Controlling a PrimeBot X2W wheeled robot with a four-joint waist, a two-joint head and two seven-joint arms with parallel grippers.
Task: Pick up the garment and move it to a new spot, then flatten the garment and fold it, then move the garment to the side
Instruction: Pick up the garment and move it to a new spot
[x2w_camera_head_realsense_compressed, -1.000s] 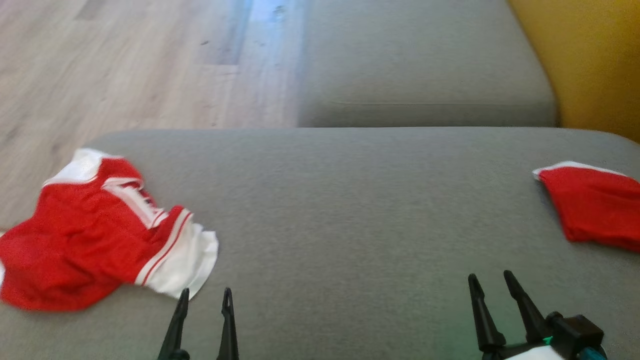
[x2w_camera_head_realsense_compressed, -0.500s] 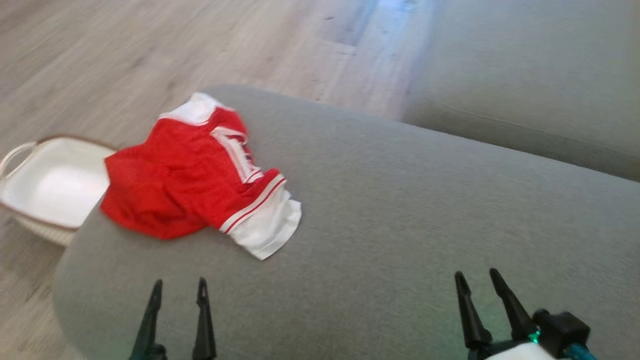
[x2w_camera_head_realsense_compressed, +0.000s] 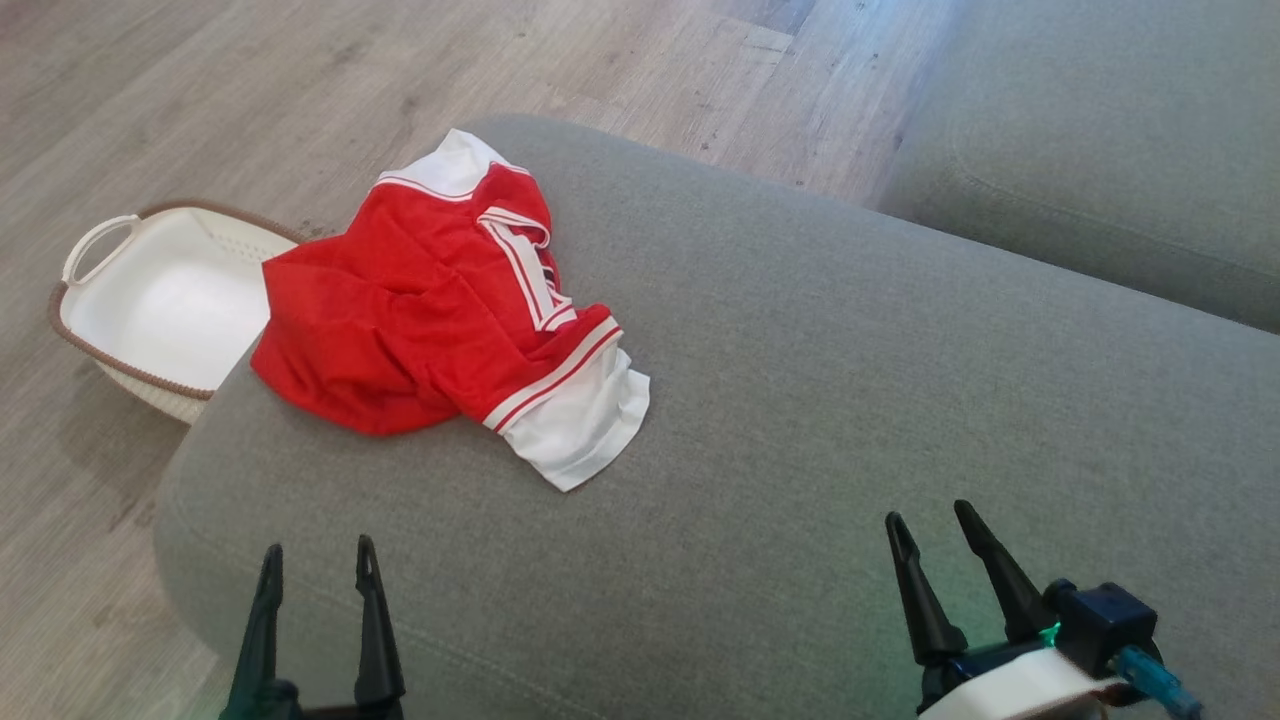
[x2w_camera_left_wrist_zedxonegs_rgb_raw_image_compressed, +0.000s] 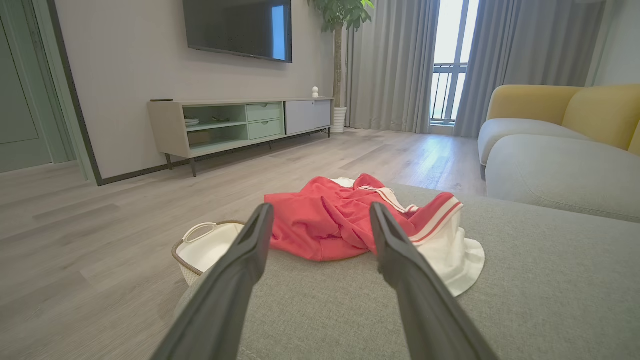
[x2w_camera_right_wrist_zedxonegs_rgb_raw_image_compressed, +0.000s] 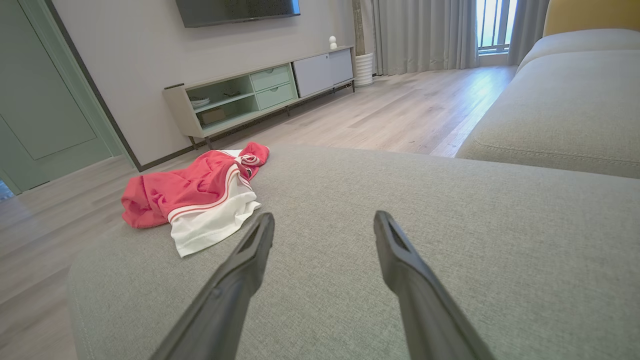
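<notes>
At far-left corner of grey sofa cushion: red-and-white jersey, crumpled, white sleeve toward near side, red edge at cushion's rim. White basket on wood floor just left of it. Left gripper near-left, right gripper near-right: fingers spread wide, both empty, apart from jersey.

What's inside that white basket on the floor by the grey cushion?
The basket shows a bare white bottom and nothing lying in it. The red garment and the cushion edge cover its near corner, so that part is hidden.
</notes>
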